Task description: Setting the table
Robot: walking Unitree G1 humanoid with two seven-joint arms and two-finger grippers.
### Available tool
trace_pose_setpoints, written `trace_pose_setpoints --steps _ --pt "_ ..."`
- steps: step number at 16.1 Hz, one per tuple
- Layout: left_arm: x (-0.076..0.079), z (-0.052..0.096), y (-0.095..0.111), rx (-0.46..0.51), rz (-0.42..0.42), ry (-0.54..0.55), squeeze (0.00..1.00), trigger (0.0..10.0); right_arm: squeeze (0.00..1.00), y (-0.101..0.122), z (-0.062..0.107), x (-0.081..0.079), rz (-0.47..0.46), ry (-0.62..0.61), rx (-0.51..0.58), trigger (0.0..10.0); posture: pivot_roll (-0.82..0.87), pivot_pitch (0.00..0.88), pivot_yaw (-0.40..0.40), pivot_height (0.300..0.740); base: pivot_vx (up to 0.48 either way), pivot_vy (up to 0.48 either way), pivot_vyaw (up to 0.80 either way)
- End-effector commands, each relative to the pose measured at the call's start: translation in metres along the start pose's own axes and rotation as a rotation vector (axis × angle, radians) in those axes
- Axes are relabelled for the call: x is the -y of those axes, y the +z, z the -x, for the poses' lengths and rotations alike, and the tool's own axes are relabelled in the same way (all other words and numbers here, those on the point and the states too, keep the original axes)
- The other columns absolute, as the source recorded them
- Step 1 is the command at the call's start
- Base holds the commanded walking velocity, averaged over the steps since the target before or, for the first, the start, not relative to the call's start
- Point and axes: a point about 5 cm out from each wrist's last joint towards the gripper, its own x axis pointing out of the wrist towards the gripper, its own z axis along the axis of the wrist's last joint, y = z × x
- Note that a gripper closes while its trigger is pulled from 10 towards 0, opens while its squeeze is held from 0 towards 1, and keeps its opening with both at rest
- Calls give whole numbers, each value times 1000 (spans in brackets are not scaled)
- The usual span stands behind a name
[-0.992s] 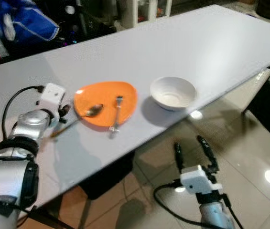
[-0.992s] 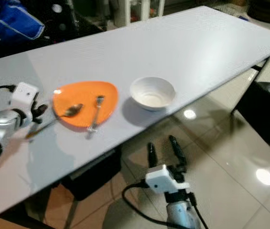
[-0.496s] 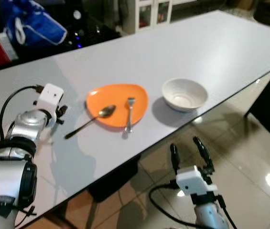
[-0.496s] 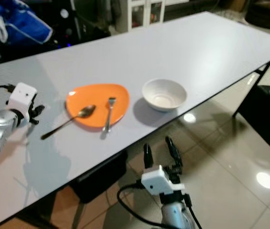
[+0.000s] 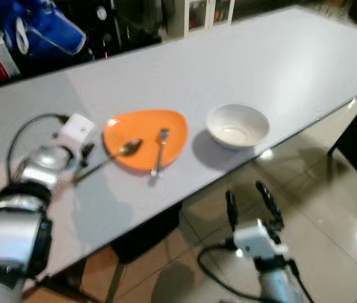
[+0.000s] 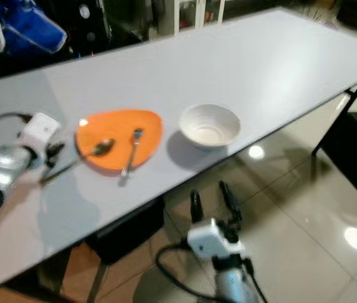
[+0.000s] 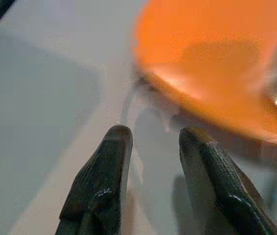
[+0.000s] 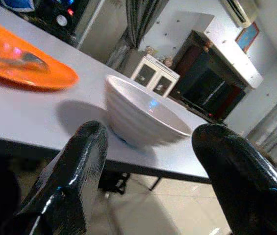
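Grey table [image 5: 241, 57], glossy tiled floor [image 5: 330, 189]

**Tableware on the grey surface**

An orange plate [image 5: 145, 137], rounded-triangular, lies flat on the surface [image 5: 241, 63] near its front edge. A spoon [image 5: 112, 156] rests with its bowl on the plate and its handle trailing off the left rim. A fork [image 5: 158, 151] lies across the plate, handle overhanging the front rim. A white bowl [image 5: 237, 125] stands upright just right of the plate, apart from it.
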Motion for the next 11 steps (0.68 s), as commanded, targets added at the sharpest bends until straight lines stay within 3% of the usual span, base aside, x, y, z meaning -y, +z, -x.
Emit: trace_pose_setpoints --steps 1,3,5,11 --pt "-4 2 2 2 -45 -16 0 10000 0 5 0 -1 -11 -12 7 10000 -134 60 69 740 0 0 0" --pt "3 1 7 -3 -103 -140 0 10000 0 7 0 -4 -15 -11 8 10000 -134 62 75 740 0 0 0" --pt "4 2 6 -23 -139 -189 0 10000 0 8 1 -6 -17 -12 7 10000 -133 63 80 740 0 0 0" --pt "-5 6 6 -51 -165 -204 0 10000 0 13 1 -13 -26 -14 8 10000 -126 64 91 740 0 0 0"
